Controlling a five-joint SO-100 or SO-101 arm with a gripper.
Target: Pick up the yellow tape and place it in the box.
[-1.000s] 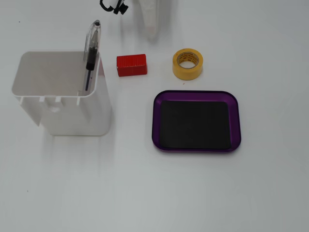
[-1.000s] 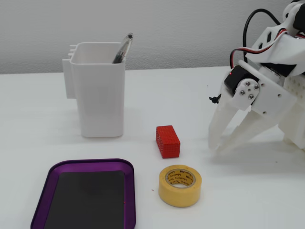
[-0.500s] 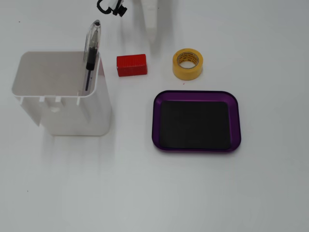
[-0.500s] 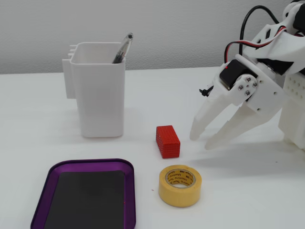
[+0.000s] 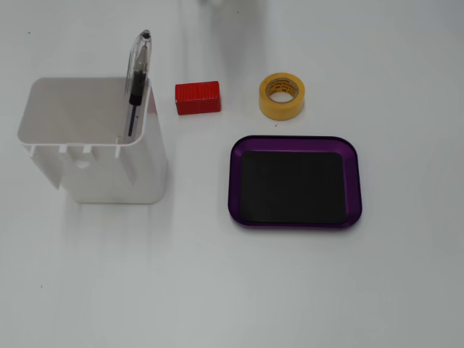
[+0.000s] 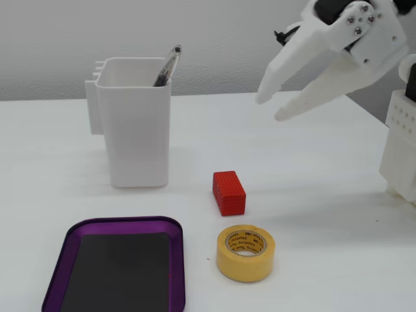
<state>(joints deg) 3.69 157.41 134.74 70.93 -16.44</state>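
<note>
In a fixed view looking down, the yellow tape [image 5: 282, 96] is lying flat on the white surface [image 5: 232, 290], its hole facing straight up, so as a ring it has no long axis and no preferred pointing direction. It is sitting just above the top edge of the box [image 5: 238, 181], near but not touching, with the red block [image 5: 197, 98] to its left. The end effector is not showing here.

In a fixed view from the side, the end effector [image 6: 273, 107] is hanging in the air at upper right, its two white fingers parted a little and gripping nothing. The yellow tape [image 6: 246, 253] is lying below it and slightly left, nearer the camera, beside the box [image 6: 177, 260], so the reach likely runs downward and toward the camera.
</note>
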